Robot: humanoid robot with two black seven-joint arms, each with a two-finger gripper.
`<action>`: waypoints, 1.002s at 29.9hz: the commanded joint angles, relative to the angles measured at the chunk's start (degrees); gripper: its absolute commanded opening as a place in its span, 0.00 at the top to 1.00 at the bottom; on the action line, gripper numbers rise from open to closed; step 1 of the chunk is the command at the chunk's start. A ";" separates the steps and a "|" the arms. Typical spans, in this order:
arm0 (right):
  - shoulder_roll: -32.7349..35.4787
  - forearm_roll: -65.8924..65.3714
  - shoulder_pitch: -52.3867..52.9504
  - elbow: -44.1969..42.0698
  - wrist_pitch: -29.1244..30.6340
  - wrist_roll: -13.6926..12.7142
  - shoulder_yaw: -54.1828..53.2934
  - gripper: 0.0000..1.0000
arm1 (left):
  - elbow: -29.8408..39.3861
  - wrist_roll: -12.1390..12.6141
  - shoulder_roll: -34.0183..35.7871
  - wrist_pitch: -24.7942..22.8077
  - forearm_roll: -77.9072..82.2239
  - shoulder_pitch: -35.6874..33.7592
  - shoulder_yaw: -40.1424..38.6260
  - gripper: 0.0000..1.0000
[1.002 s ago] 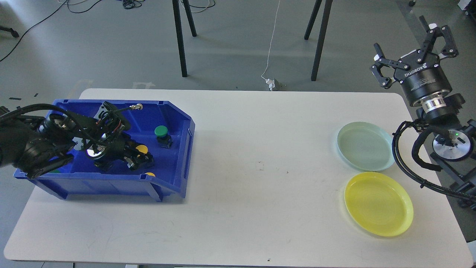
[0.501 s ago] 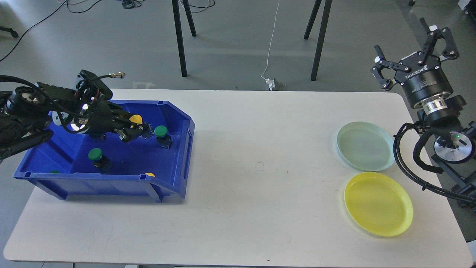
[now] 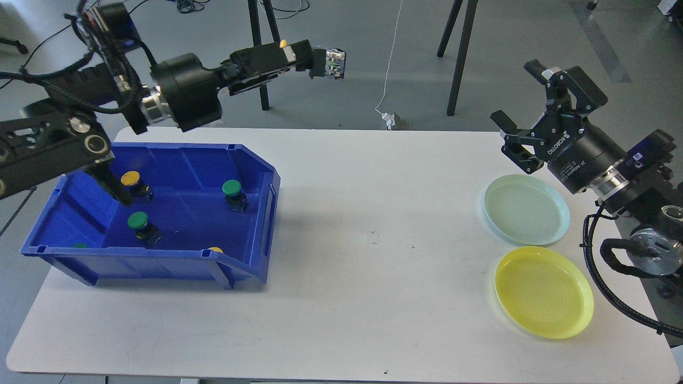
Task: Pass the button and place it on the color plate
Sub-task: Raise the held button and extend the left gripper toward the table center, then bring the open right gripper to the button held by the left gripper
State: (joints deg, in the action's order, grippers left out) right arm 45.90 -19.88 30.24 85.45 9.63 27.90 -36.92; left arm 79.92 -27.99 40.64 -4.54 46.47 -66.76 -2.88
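My left gripper (image 3: 299, 53) is raised high above the table's back edge, right of the blue bin (image 3: 251, 160). It is shut on a yellow button (image 3: 328, 56): the grey body sticks out past the fingertips and a bit of yellow cap shows above the fingers. My right gripper (image 3: 515, 98) is open and empty, in the air above the back right of the table, pointing left. A pale green plate (image 3: 525, 209) and a yellow plate (image 3: 543, 292) lie on the table at the right.
The bin holds a yellow button (image 3: 129, 178), two green buttons (image 3: 231, 187) (image 3: 137, 219), and other caps half hidden behind its front wall. A white table (image 3: 373, 240) spreads between the bin and the plates. Stand legs (image 3: 259, 64) rise behind the table.
My left gripper has lifted out of the bin with the yellow button and swung up and to the right. My right gripper has moved leftwards, turning towards it.
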 commanded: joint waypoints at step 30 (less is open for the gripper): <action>-15.05 -1.30 4.82 1.65 3.03 0.10 8.18 0.00 | -1.17 -0.01 -7.33 -2.49 -2.61 7.70 -1.87 0.84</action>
State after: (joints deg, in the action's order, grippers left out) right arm 31.53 -21.54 33.67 87.46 12.63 28.01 -29.97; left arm 78.95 -28.00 33.31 -6.94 43.87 -58.97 -4.74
